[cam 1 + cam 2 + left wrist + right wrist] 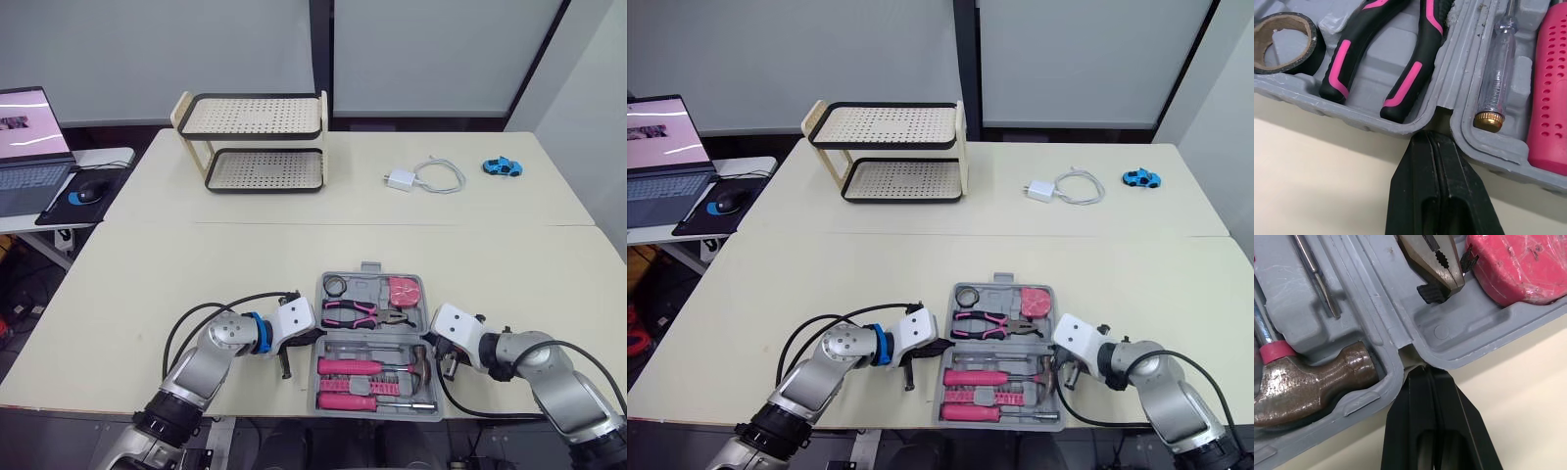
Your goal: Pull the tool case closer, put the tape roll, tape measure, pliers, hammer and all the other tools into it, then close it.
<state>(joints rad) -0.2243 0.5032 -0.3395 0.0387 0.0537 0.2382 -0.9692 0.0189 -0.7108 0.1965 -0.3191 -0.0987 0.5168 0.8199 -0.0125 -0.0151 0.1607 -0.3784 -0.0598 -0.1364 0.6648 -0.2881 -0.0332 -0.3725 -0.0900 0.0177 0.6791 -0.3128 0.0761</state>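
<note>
The grey tool case [368, 268] lies open near the table's front edge. Its far half holds a black tape roll [335, 286], pink-handled pliers [358, 313] and a pink tape measure [403, 291]. In the near half lie a hammer [421, 362] and a pink-handled and a clear-handled screwdriver. My left gripper [315, 337] is shut, and its tip [1434, 137] touches the notch between the two halves on the case's left side. My right gripper [432, 340] is also shut. Its tip [1425, 369] sits at the matching notch on the right side, beside the hammer head [1312, 387].
A two-tier perforated rack [253, 142] stands at the back left. A white charger with cable [421, 176] and a blue toy car [502, 166] lie at the back right. A laptop [29, 147] and mouse [90, 191] sit on a side table to the left.
</note>
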